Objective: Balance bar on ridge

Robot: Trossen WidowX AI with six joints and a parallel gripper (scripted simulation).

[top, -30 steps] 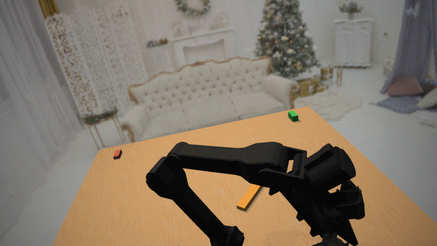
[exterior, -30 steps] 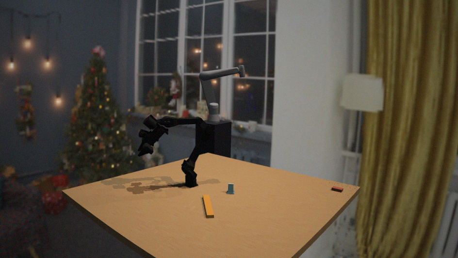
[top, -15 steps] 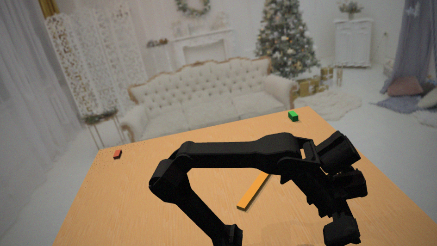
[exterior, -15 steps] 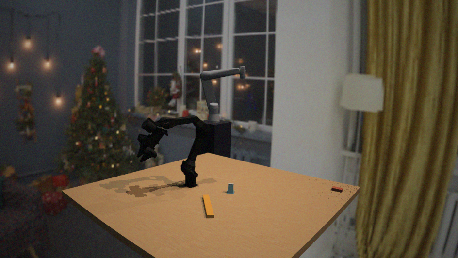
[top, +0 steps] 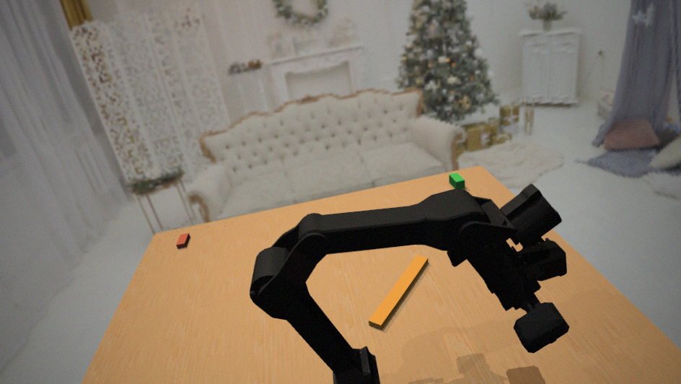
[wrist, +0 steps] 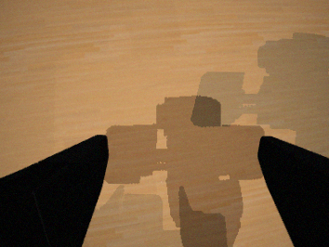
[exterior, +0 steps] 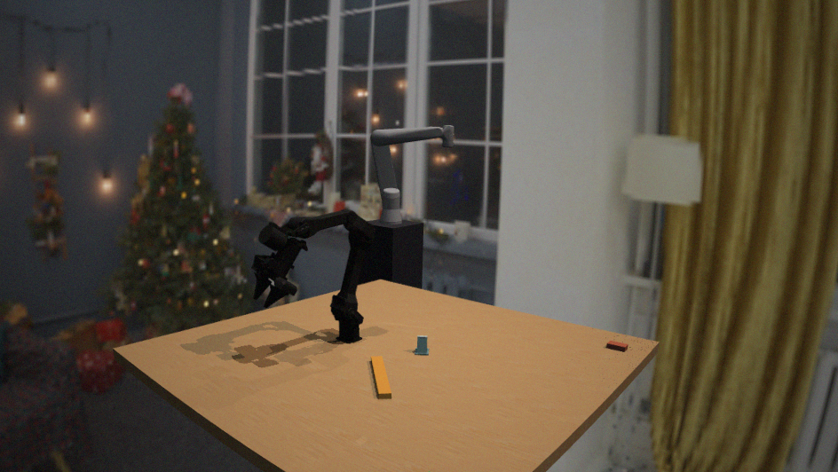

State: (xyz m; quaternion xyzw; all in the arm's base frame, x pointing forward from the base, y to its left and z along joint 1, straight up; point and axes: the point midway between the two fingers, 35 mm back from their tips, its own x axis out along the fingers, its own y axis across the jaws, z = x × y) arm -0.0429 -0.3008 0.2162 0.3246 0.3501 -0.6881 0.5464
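The orange bar [top: 399, 293] [exterior: 381, 378] lies flat on the table [top: 205, 295] [exterior: 498, 387]. The teal ridge [exterior: 422, 344] stands upright on the table near the bar, a little apart from it, with nothing on top. The ridge does not show in the top view. My gripper [exterior: 262, 300] [wrist: 183, 146] is open and empty, raised above the table and well to one side of the bar and ridge. The wrist view shows bare wood and arm shadows between the two black fingers.
A red block [top: 182, 240] [exterior: 616, 345] lies near one table corner. A green block [top: 457, 180] sits near another corner. A grey arm [exterior: 383, 167] stands on a black pedestal [exterior: 405, 252] behind the table.
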